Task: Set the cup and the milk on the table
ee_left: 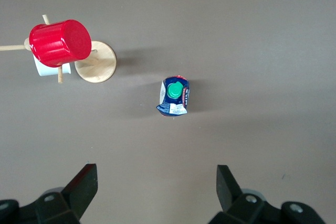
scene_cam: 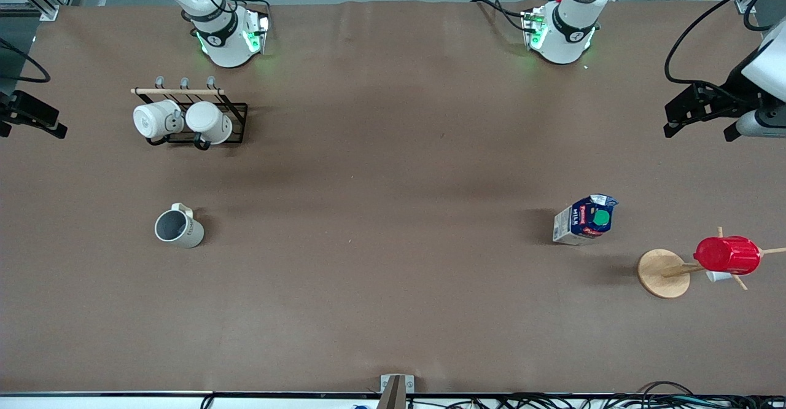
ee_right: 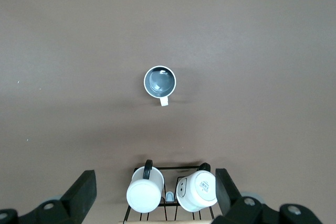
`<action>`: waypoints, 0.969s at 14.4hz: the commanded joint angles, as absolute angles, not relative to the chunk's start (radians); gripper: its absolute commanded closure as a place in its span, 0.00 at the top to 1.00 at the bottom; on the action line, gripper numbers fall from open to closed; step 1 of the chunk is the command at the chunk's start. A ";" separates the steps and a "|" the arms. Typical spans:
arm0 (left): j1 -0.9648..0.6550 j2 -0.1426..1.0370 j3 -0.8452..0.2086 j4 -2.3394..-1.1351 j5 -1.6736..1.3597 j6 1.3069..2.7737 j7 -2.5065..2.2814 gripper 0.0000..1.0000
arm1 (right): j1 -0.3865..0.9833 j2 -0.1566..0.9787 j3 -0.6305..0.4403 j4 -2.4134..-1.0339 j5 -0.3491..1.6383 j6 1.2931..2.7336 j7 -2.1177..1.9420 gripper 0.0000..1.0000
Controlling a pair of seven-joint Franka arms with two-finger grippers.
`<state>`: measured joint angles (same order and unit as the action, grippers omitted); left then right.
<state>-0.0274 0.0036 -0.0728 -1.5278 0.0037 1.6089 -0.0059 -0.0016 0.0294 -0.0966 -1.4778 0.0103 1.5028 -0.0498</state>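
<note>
The left end effector hangs high over the tabletop with its fingers spread wide and nothing between them, looking straight down on the milk carton; the right end effector does likewise, fingers wide and empty, above the rack end of the tabletop with the cup in its view. Both arms appear to be moving, drawn up clear of everything. The milk carton stands upright on the bare surface toward the left arm's end, green cap up, near but apart from a wooden peg stand that carries a red ribbed cup on one peg. The cup stands upright toward the right arm's end, mouth up, nearer the front camera than a black wire mug rack holding two white mugs on their sides. Though both task things rest free on the tabletop, well apart from each other and from the holders, the placing is not yet done. The surface is plain matte brown, faintly creased; cables and metal framing edge it.
</note>
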 commanded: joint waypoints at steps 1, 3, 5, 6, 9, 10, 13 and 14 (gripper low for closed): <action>-0.026 0.064 -0.069 -1.517 -0.012 1.604 0.006 1.00 | -0.002 0.038 -0.098 -1.518 0.005 1.508 -0.063 1.00; -0.026 0.125 -0.071 -1.523 -0.012 1.640 0.006 1.00 | -0.008 0.069 -0.100 -1.575 0.006 1.572 -0.075 1.00; -0.035 0.178 -0.072 -1.526 -0.009 1.657 0.006 1.00 | -0.021 0.098 -0.103 -1.658 0.006 1.684 -0.132 1.00; -0.038 0.205 -0.074 -1.528 -0.006 1.661 0.006 1.00 | -0.021 0.104 -0.103 -1.727 0.006 1.769 -0.136 1.00; -0.037 0.264 -0.077 -1.555 -0.003 1.712 0.008 1.00 | -0.023 0.138 -0.103 -1.931 0.006 2.064 -0.137 1.00; -0.040 0.276 -0.077 -1.584 -0.002 1.744 0.009 1.00 | -0.026 0.167 -0.104 -1.972 0.008 2.148 -0.137 1.00; -0.041 0.304 -0.077 -1.655 0.002 1.824 0.009 1.00 | -0.026 0.262 -0.103 -2.029 0.034 2.333 -0.135 1.00; -0.040 0.314 -0.077 -1.663 0.002 1.828 0.014 1.00 | -0.025 0.294 -0.103 -2.039 0.044 2.385 -0.135 1.00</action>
<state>-0.0389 0.3154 -0.0777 -1.6250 0.0038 1.7976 -0.0056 -0.0151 0.2602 -0.1097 -2.0120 0.0188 2.3049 -0.1251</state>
